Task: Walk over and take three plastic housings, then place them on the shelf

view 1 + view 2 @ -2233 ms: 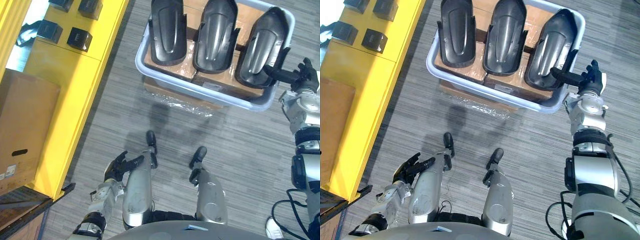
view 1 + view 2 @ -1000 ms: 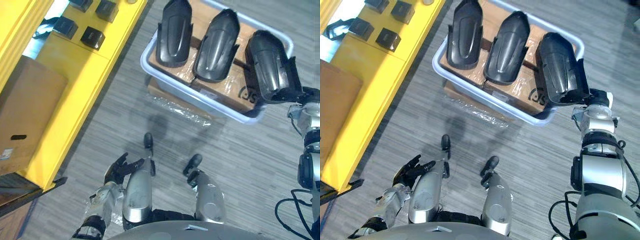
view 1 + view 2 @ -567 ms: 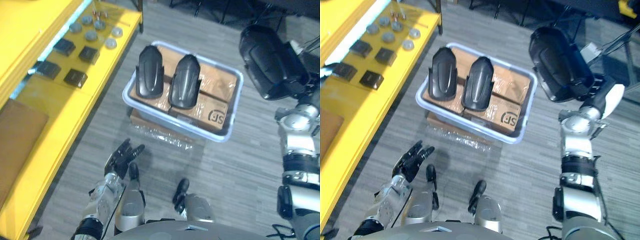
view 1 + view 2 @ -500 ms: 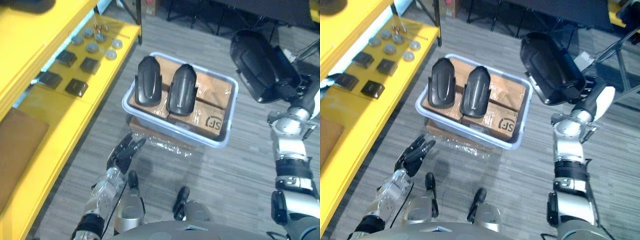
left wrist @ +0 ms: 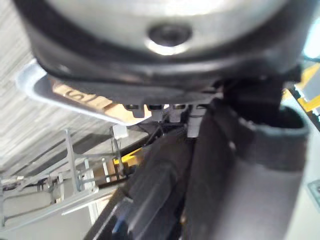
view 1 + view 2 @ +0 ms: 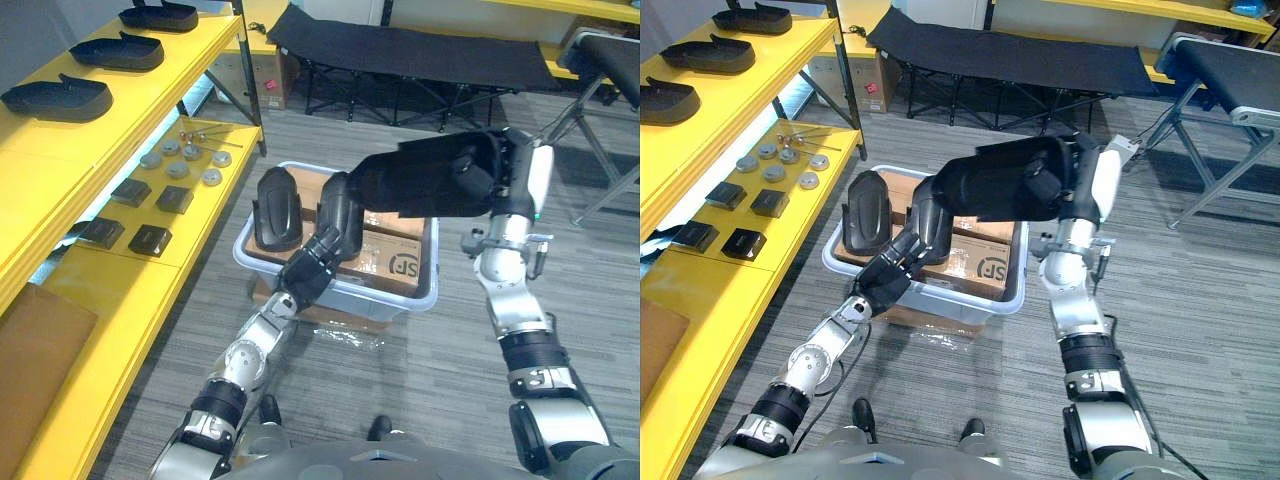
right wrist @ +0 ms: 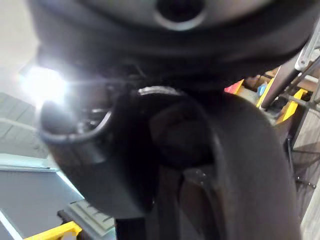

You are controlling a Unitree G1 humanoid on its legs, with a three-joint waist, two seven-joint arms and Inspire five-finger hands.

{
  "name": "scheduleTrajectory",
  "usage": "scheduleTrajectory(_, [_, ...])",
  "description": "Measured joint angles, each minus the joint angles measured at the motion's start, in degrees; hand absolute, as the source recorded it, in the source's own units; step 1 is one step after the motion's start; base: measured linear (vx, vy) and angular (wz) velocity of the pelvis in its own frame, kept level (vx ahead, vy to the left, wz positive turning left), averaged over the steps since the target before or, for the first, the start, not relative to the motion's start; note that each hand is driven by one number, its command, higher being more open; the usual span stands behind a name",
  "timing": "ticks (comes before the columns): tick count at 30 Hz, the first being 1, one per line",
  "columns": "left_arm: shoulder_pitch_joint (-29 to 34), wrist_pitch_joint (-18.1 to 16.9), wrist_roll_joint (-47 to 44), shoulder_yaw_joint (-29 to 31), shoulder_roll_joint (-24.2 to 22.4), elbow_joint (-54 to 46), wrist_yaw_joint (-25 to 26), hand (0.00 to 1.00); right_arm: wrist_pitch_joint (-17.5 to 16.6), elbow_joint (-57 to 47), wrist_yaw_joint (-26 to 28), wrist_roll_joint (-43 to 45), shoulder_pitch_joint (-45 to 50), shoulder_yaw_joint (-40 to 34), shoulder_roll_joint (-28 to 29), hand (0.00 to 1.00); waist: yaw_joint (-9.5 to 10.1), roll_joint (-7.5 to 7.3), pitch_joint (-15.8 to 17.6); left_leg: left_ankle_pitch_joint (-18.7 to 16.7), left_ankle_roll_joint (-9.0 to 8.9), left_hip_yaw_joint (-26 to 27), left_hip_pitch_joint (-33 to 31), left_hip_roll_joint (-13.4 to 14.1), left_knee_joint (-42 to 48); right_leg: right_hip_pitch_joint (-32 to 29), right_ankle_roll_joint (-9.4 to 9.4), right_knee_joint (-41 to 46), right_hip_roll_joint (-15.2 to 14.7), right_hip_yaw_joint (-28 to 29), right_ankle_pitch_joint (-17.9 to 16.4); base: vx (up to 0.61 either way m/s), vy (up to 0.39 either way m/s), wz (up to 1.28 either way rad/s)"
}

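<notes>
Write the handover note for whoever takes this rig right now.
Right hand: shut on one housing, held up in the air by the bin.
Left hand: open in the air above the bin.
Third housing: lies in the bin beside the second.
Done: one housing lifted out.
Left: take the other two, then place all three on the yellow shelf.

Grey plank floor (image 6: 420,370) throughout. A yellow shelf unit (image 6: 60,140) runs along the left, in tiers. At the back stands a black folding cot (image 6: 400,45) on crossed legs, with a cardboard box (image 6: 265,85) beside it.
</notes>
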Motion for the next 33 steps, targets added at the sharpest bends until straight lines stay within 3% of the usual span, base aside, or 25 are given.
scheduleTrajectory(5, [0.01, -3.71, -1.95, -4.38, -0.03, -0.56, 1.71, 1.0, -1.1, -0.18, -0.16, 2.12, 2.85, 3.17, 3.97, 0.0, 0.15, 0.69, -0.98, -0.06, -0.24, 0.06, 0.04, 0.01, 0.01, -0.04, 0.07, -0.34, 0.02, 0.07, 0.12, 0.0, 0.0, 0.0])
scheduleTrajectory(13, [0.01, -7.19, -2.08, -8.05, -0.02, -3.42, 6.97, 1.0, -4.11, -0.61, -1.19, 3.92, 3.68, 4.7, 4.04, 0.0, 0.15, 0.61, -1.44, 0.02, -0.16, 0.21, 0.04, 0.0, 0.07, -0.09, -0.02, -0.35, 0.01, 0.05, 0.23, 0.02, 0.0, -0.01])
scheduleTrajectory(20, [0.03, -7.3, -2.14, -9.28, -0.02, -3.41, 8.88, 1.0, -4.26, -1.66, -5.05, 2.49, 5.14, 7.38, 3.91, 0.0, 0.08, -0.24, -3.37, 0.04, -0.17, 0.44, 0.14, 0.02, 0.23, -0.06, -0.06, -0.12, 0.02, -0.08, 0.27, 0.05, -0.003, -0.01])
scheduleTrajectory(25, [0.02, -7.4, -2.26, -9.24, 0.03, -3.41, 8.76, 1.0, -4.2, -2.28, -10.22, -3.28, 5.12, 10.22, 3.85, 0.0, 0.28, -0.35, -3.47, 0.02, -0.16, 0.43, 0.22, 0.05, 0.21, 0.0, -0.17, -0.44, 0.04, -0.07, 0.45, 0.0, 0.0, 0.0])
scheduleTrajectory(33, [0.02, -6.28, -3.91, -8.43, 0.32, -3.41, 4.95, 1.0, -3.1, -2.32, -13.85, -6.9, 3.82, 10.3, 3.88, 0.0, 1.64, -0.45, -3.71, 0.16, 0.05, 0.28, 0.42, 0.07, 0.04, 0.11, -0.18, -0.45, 0.05, -0.15, 0.67, 0.0, 0.0, 0.0])
